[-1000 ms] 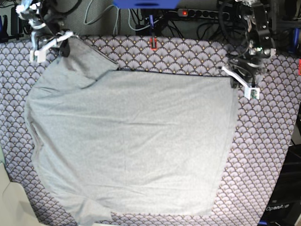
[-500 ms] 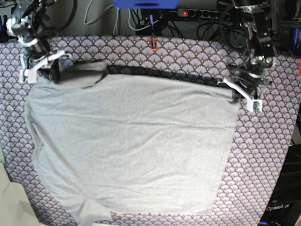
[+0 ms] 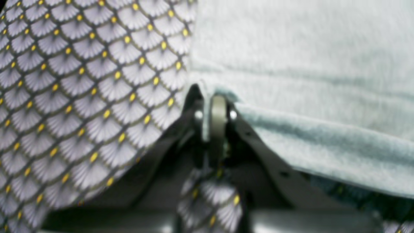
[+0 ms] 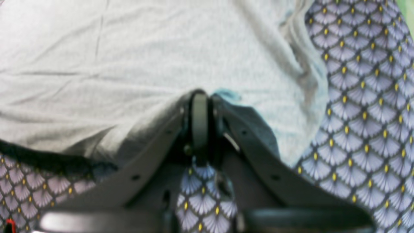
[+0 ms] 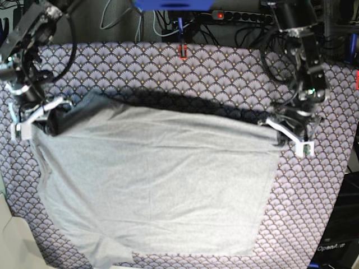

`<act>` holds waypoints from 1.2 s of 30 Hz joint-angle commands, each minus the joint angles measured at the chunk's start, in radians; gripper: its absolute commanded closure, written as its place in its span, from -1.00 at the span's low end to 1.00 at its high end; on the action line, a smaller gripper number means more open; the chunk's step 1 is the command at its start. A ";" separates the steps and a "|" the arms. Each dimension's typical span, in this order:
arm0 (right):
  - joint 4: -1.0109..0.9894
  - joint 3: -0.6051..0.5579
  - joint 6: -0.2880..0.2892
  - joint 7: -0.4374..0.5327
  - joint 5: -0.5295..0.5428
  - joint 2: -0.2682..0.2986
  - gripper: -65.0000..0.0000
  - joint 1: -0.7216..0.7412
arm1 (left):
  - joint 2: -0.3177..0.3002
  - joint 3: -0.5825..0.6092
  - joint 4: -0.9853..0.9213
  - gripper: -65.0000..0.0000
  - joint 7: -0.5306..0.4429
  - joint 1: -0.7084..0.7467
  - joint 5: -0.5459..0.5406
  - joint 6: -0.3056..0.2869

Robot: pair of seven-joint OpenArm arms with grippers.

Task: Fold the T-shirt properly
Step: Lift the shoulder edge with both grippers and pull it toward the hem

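Across the counter's fan-patterned cloth [image 5: 224, 61] lay the T-shirt [image 5: 157, 185], spread flat with its far edge lifted between my two arms. My left end effector [image 5: 289, 134] was clamped shut on the shirt's far corner on the base view's right, fabric pinched between its fingertips [image 3: 218, 110]. My right end effector [image 5: 36, 117] was closed on the opposite far corner, where the cloth bunched and folded darkly.

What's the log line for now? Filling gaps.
left pincer: shut on shirt edge | right pincer: shut on shirt edge | edge lifted
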 commanded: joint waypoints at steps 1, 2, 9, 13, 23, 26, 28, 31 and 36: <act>0.014 -0.006 0.007 0.017 0.016 0.016 1.00 0.027 | -0.009 0.000 0.012 1.00 -0.024 -0.027 -0.008 -0.003; 0.014 -0.012 0.007 0.013 0.016 0.021 1.00 0.039 | -0.009 0.000 0.004 1.00 -0.024 -0.038 -0.008 -0.003; -0.109 -0.060 0.007 0.016 0.016 0.061 1.00 0.128 | -0.007 0.000 -0.069 1.00 -0.024 -0.121 -0.008 -0.003; -0.190 -0.089 0.007 0.020 0.016 0.091 1.00 0.172 | -0.007 0.000 -0.111 1.00 -0.024 -0.164 -0.008 -0.003; -0.330 -0.138 0.007 0.020 0.016 0.153 1.00 0.301 | -0.007 0.000 -0.218 1.00 -0.024 -0.274 -0.008 -0.003; -0.385 -0.156 0.007 0.020 0.016 0.173 1.00 0.335 | -0.007 0.000 -0.247 1.00 -0.024 -0.299 -0.013 -0.003; -0.414 -0.158 0.007 0.030 0.016 0.180 1.00 0.353 | 0.005 0.000 -0.273 1.00 -0.024 -0.316 -0.009 -0.003; -0.443 -0.176 0.007 0.065 0.016 0.182 1.00 0.373 | 0.010 0.000 -0.310 1.00 -0.024 -0.336 -0.008 -0.003; -0.505 -0.241 0.007 0.094 0.016 0.208 1.00 0.410 | 0.010 0.000 -0.345 1.00 -0.026 -0.380 -0.008 -0.003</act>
